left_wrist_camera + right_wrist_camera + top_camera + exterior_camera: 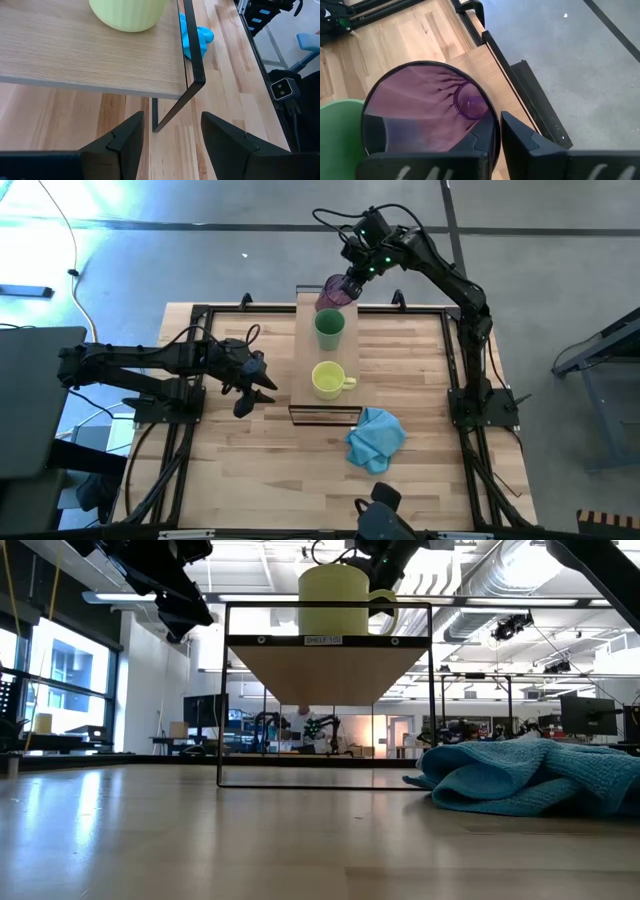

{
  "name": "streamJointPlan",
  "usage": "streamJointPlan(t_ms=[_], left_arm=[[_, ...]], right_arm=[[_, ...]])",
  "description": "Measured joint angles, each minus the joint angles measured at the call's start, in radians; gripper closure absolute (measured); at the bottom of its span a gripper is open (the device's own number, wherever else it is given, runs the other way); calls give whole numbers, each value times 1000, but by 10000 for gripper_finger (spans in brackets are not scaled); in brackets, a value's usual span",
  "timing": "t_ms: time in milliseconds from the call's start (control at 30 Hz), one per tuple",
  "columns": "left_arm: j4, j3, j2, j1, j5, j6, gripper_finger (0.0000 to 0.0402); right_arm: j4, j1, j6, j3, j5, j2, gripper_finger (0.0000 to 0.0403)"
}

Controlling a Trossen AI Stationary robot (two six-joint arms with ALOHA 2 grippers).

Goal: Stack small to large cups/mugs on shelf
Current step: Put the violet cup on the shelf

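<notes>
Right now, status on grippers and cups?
Right gripper straddling purple tumbler rim at shelf far end. Left gripper open, idle beside shelf. Green cup, yellow mug on shelf. Nothing blocking.

yellow mug (129, 14) — top cut off

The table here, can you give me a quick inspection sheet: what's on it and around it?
Surface: wooden table, raised shelf.
Job's things: yellow mug, green cup lined up on shelf; purple tumbler in right gripper.
Clutter: blue cloth beside shelf.
Grippers: left gripper open, empty, left of shelf; right gripper astride tumbler's rim.
Cables: black cable on right arm.
Surroundings: grey floor; lab room behind.
</notes>
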Motion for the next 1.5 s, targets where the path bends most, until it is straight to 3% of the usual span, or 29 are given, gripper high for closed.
streamJointPlan(t_ms=[1500], left_arm=[[-5,0,0,0,0,-5,218]], right_arm=[[65,-7,-5,-1,-43,0,377]])
